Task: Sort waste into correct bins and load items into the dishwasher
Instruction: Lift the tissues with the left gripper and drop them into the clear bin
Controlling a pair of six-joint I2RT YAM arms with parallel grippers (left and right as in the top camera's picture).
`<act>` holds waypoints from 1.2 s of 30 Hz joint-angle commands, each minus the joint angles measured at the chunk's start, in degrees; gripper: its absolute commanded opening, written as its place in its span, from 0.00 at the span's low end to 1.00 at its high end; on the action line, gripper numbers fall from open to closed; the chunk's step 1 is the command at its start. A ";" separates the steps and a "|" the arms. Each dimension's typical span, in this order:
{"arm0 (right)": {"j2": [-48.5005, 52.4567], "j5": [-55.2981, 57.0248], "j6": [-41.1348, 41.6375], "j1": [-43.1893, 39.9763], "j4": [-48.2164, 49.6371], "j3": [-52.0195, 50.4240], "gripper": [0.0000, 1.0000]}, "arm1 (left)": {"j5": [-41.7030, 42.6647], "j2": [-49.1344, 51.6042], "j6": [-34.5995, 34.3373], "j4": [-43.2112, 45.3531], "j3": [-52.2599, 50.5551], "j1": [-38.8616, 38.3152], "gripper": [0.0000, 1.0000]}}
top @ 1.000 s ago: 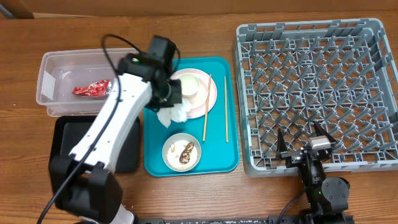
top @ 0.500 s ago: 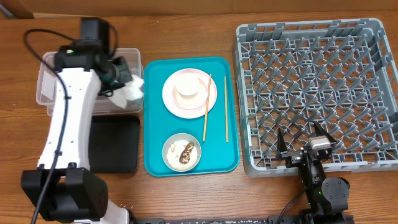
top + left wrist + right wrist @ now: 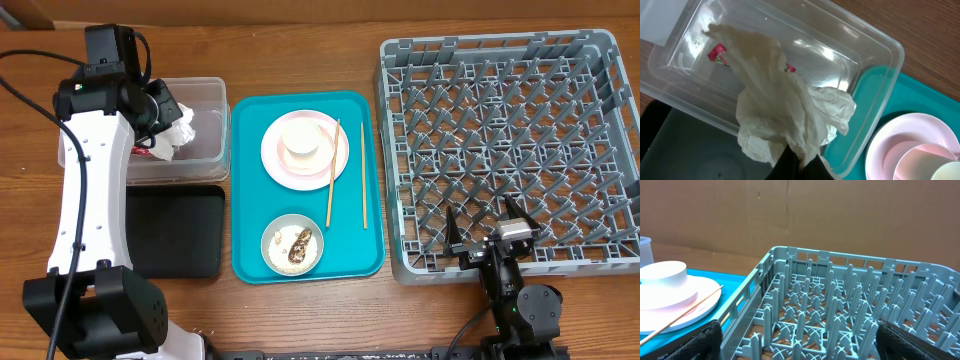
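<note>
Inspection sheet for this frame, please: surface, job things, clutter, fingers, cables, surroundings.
Surface: wooden table.
Job's things: clear tub holds a red wrapper. Black tray has nothing seen in it. Pink plate carrying a pink bowl, two chopsticks and a grey-white bowl with a brown scrap all sit on the teal tray. Dish rack has nothing loaded.
Clutter: nothing seen.
Grippers: left gripper has its fingers shut on a crumpled napkin over the tub. Right gripper is open by the rack's near edge.
Cables: black cable loops off the left arm.
Surroundings: cardboard wall.

Bright even light, glare on clear tub (image 3: 826,52)
</note>
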 commanded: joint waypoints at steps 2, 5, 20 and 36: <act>-0.57 0.04 0.04 0.33 0.37 -0.61 1.00 | -2.45 2.27 -0.83 0.35 0.37 0.28 0.04; -0.57 0.04 0.04 0.33 0.37 -0.61 1.00 | -2.45 4.48 -0.83 0.74 0.37 0.28 0.04; -0.57 0.04 0.04 0.33 0.37 -0.61 1.00 | -2.12 9.44 -0.83 3.19 0.66 0.28 0.26; -0.57 0.04 0.04 0.33 0.37 -0.61 1.00 | 5.38 9.42 -0.61 -9.60 10.64 0.20 0.22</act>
